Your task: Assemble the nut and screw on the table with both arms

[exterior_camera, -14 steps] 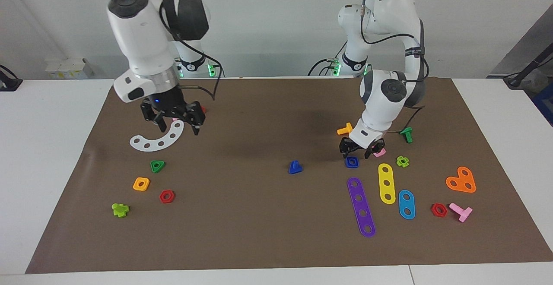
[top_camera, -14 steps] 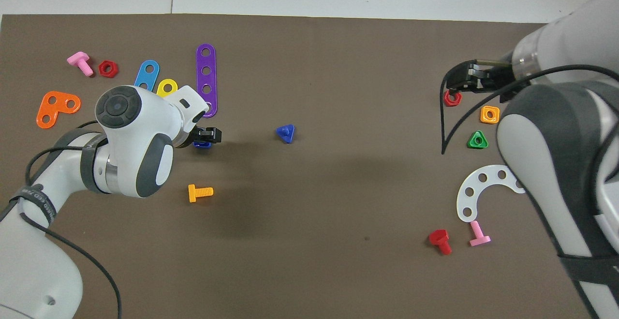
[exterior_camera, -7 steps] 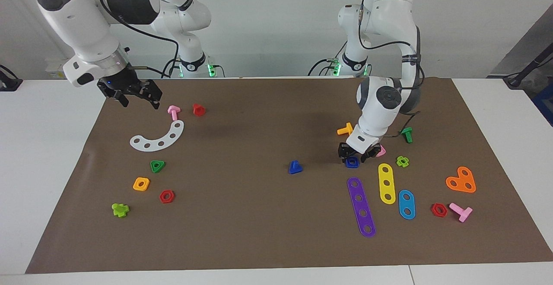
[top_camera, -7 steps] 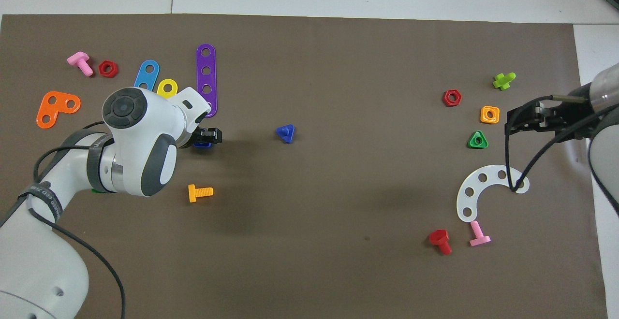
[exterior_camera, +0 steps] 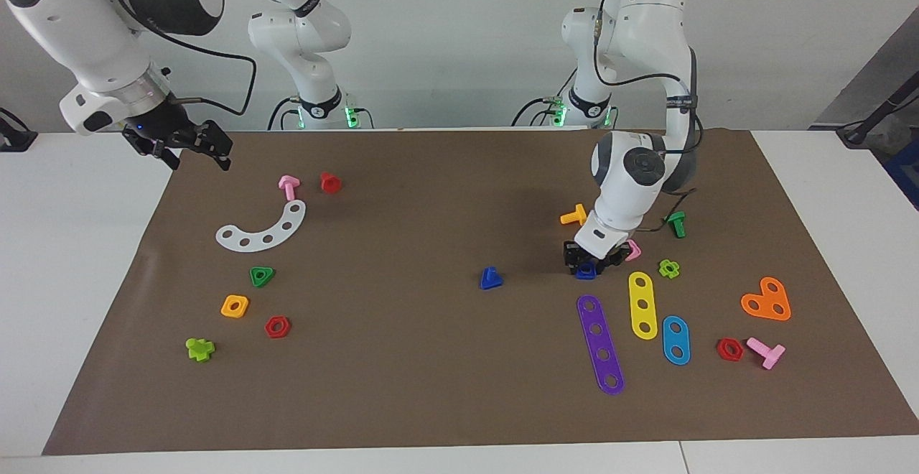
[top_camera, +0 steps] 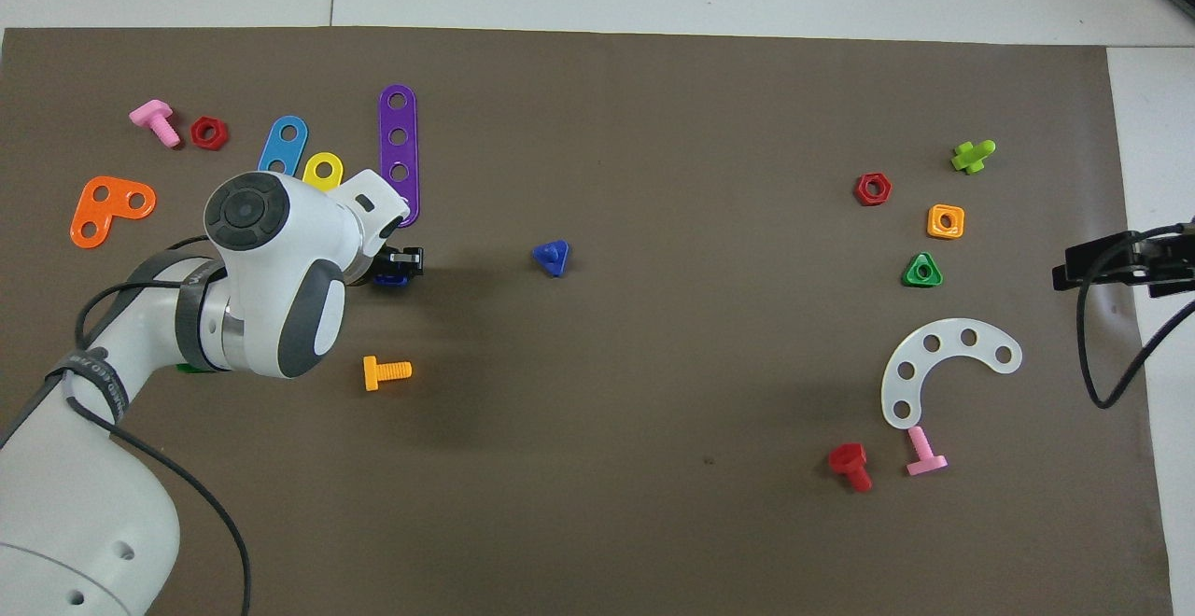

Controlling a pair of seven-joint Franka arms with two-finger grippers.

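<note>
The blue square nut (exterior_camera: 586, 270) lies on the brown sheet (exterior_camera: 445, 373) toward the left arm's end of the table; it also shows in the overhead view (top_camera: 390, 278). My left gripper (exterior_camera: 587, 262) (top_camera: 401, 266) is down at the sheet, its fingers closing around the nut's sides. The blue screw (exterior_camera: 490, 278) (top_camera: 553, 257) rests on its triangular head, shaft up, near the middle of the sheet, apart from both grippers. My right gripper (exterior_camera: 188, 149) (top_camera: 1120, 266) is open and empty, raised over the sheet's edge at the right arm's end.
A pink nut (exterior_camera: 633, 251), an orange screw (exterior_camera: 574, 215) and a green screw (exterior_camera: 675, 224) lie close around the left gripper. Purple (exterior_camera: 600, 345) and yellow (exterior_camera: 642, 304) strips lie farther from the robots. A white arc (exterior_camera: 262, 230) and small nuts lie at the right arm's end.
The right arm swung away from the white arc out to the sheet's edge. The left gripper lowered onto the blue nut and its fingers began closing in.
</note>
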